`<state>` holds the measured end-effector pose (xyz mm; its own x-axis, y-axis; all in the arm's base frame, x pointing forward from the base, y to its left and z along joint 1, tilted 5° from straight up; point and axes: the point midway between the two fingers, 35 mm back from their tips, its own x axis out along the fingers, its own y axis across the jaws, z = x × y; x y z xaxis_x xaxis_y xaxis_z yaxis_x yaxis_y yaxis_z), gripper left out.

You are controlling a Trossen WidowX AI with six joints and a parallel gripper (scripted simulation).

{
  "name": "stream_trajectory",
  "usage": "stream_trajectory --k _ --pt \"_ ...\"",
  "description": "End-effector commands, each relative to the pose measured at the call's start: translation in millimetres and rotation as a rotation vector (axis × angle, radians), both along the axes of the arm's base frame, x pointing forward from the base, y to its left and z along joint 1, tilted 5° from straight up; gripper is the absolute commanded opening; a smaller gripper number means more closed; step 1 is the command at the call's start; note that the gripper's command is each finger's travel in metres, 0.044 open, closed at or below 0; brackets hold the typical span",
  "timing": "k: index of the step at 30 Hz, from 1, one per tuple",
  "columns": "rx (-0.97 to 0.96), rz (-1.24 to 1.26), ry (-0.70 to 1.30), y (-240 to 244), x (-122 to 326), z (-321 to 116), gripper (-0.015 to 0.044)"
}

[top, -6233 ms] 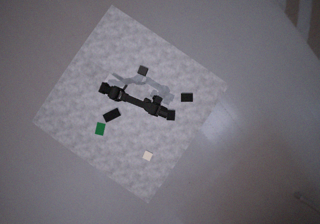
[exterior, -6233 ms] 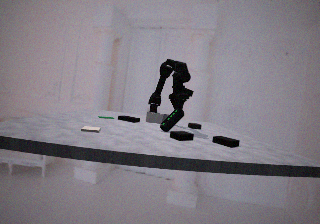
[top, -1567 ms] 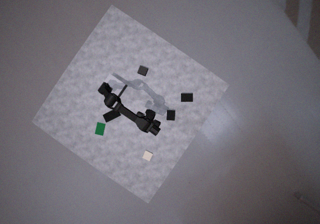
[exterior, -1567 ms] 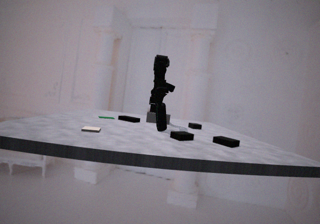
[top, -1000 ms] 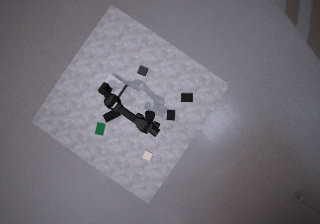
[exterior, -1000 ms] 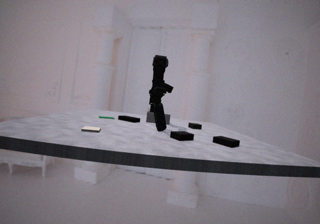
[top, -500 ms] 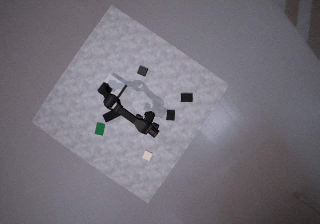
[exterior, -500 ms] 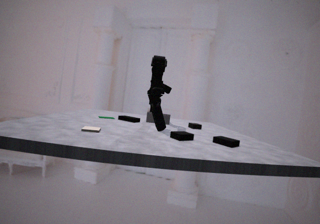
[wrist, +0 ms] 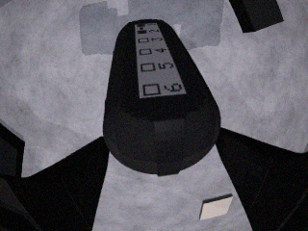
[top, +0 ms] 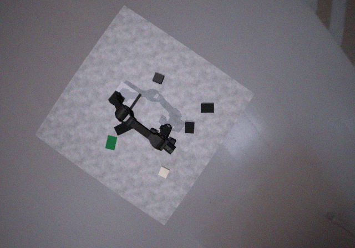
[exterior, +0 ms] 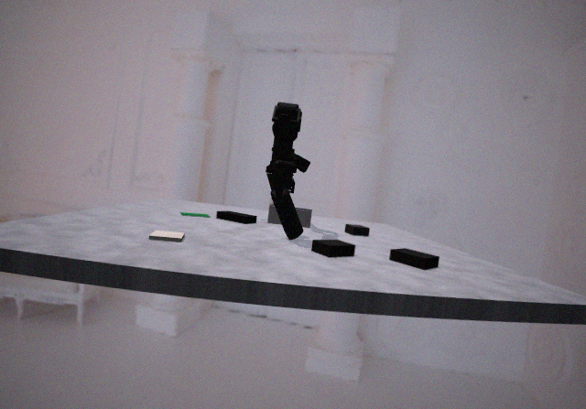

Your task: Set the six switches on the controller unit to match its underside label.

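My gripper (top: 168, 145) (exterior: 282, 183) (wrist: 163, 139) is shut on the dark grey controller unit (exterior: 289, 216) (wrist: 161, 115) and holds it by one end above the mat (top: 86, 76). The unit hangs steeply tilted, with its lower end close to the table. In the wrist view its underside faces the camera. The white label (wrist: 160, 61) shows a row of numbered squares. The square at the far end is filled. The squares by 4, 5 and 6 are empty. The switches are hidden. In the overhead view the gripper covers only part of the unit.
Black modules lie around: one (top: 207, 107) (exterior: 413, 258), another (top: 189, 126) (exterior: 332, 247), a grey one (top: 158, 77) (exterior: 356, 229), and a flat one (top: 121, 129) (exterior: 235, 216) under the arm. A green tile (top: 111, 142) (exterior: 194, 214) and a white tile (top: 163, 172) (exterior: 166, 235) (wrist: 216, 207) lie nearby.
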<state>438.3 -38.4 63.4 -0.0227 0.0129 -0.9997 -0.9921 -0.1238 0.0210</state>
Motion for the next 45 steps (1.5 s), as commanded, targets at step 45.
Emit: stream_trajectory --k 45 --pt "-0.002 0.006 0.020 -30.0 0.9 -29.3 0.0338"
